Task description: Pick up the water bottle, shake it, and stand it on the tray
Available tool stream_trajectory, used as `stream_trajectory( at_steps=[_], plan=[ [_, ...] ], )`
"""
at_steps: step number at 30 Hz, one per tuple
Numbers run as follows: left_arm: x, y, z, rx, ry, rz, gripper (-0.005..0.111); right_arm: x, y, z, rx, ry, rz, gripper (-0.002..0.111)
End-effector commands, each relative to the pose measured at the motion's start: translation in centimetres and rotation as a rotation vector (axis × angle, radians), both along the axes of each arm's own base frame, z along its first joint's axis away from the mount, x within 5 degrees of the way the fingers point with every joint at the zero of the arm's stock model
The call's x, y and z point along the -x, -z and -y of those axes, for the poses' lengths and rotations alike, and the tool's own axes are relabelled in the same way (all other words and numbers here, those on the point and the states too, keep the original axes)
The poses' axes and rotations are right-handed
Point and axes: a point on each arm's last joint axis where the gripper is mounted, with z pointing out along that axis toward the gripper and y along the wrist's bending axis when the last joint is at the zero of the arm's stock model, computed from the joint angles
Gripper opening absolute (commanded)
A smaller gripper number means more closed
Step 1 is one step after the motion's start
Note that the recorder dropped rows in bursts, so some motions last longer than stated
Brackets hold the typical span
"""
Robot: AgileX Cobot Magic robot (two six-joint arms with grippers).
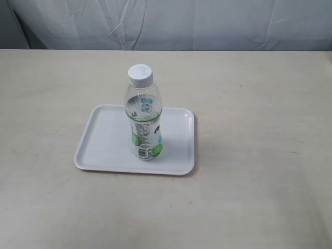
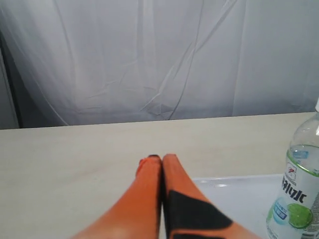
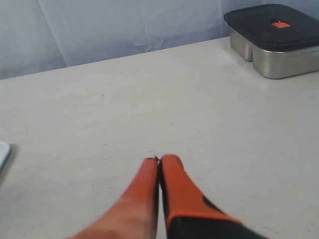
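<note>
The water bottle (image 1: 144, 116) stands upright on the tray (image 1: 106, 142), near the left gripper (image 2: 160, 158) and off to one side of its tips. Both it and the right gripper (image 3: 158, 159) are pinched together, empty. The placing looks done; if not, the left must open first.

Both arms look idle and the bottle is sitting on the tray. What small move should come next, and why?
If the shake is still due, I would open the left gripper. The water bottle stands upright on the tray, untouched. The left gripper is shut and empty with the bottle close ahead, while the right gripper, also shut, does not see it.
</note>
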Motion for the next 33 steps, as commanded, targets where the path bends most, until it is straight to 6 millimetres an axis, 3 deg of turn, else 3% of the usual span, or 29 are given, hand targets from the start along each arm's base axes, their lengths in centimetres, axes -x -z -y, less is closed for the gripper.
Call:
stream_trajectory(
  at_steps=[1,13,33],
  plan=[
    [0.5,0.4,-0.3,0.026,-0.04,0.005,0.0,0.0,0.0,0.0,0.004,0.004,0.009,0.004],
    [1.1,1.7,-1.1,0.023,-0.161,-0.063,0.0,0.0,0.0,0.0,0.004,0.004,0.009,0.004],
    [1.2,3.3,-1.1,-0.037,-0.16,-0.082,0.0,0.0,0.0,0.0,0.004,0.004,0.009,0.004]
  ],
)
